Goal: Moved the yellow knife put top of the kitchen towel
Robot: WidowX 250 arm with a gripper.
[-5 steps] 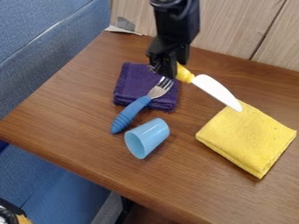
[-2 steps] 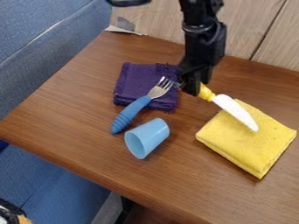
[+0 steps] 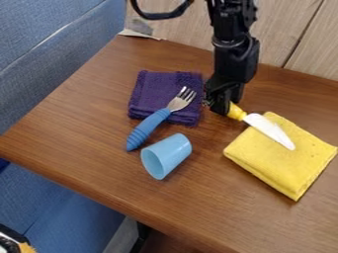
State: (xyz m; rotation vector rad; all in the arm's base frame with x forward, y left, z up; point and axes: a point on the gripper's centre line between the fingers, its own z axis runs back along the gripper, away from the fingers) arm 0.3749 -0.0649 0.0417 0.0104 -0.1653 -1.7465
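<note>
While the counter [image 3: 92, 133] stays put under everything, my arm [image 3: 234, 54] has swung across it, away from the purple cloth and toward the yellow towel [image 3: 280, 165]. Over the last moment the travel has become small: a slight shift onward, with the knife a little lower in the view. The towel itself has slid a touch outward, away from me, so I judge that the knife has met it and pushed it.

The purple cloth [image 3: 155, 89] lies where it was, and so do the light blue cup [image 3: 170, 152], tipped on its side, and the fork [image 3: 153, 122], whose tines rest on that cloth. None of them is in my way.

My tool [image 3: 225, 105] is closed on the end of the yellow handle [image 3: 236, 112], open no wider than the handle needs. The yellow knife [image 3: 265, 127] slants out from it, its white blade over the towel's upper part, while the handle juts past the towel's edge. Whether the blade lies flat I cannot tell.

For the task, that means the carrying is nearly done. I should ease the handle farther onto the towel before letting go; released here, the knife could tip off the fold or drag the cloth askew.
</note>
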